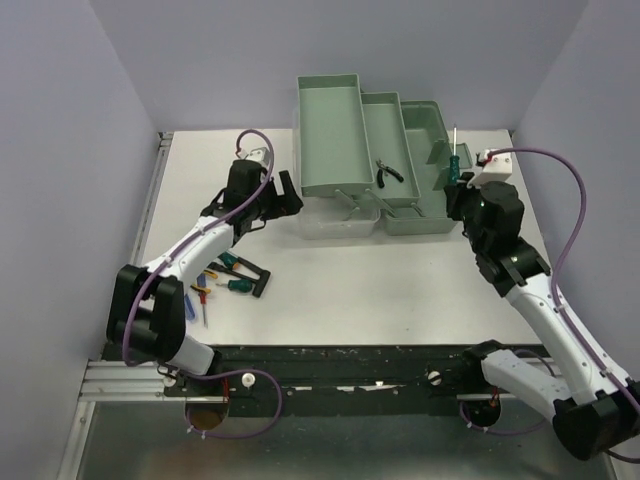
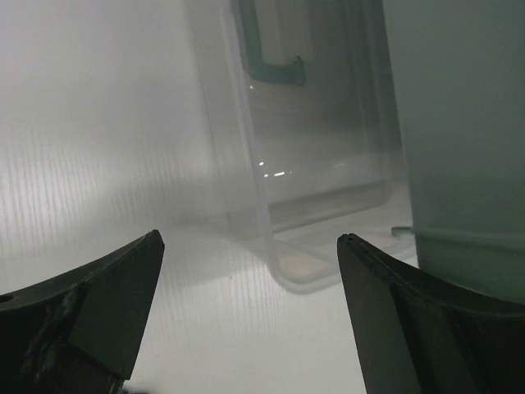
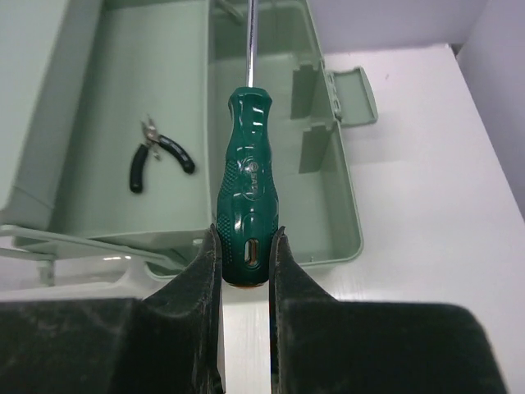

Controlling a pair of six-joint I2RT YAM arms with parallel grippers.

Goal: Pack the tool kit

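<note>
Right gripper [image 3: 246,240] is pinched on the butt end of the green-handled screwdriver [image 3: 246,164], a finger pressed to either side of the handle and the steel shaft sticking straight out ahead of the fingertips. Just past and below that is the toolbox [image 3: 349,222]. The shaft looks lined up with the long way of its deep bottom compartment, which is handy. Off to the gripper's left is the middle tray [image 3: 98,197], with a small pair of black-handled pliers [image 3: 156,156] lying in it.

So I'd call this the drop-off part of packing the screwdriver. Next move, I reckon: ease forward till the whole handle is over the compartment, dip the wrist so it goes in flat rather than nose-first, then let go. The handle's end looks to be about over the near rim, so releasing here could tip it out onto the table [image 3: 426,164].

Pose-wise, the right arm is folded at the elbow with the wrist aimed at the box's right end. The left gripper [image 2: 250,246] is spread wide with nothing between its fingers. The clear lid [image 2: 312,164] is just ahead of it and the box's green wall is on its right. That arm is stretched forward, and a small pile of loose tools [image 1: 228,280] sits back beside its forearm, well behind the fingers.
</note>
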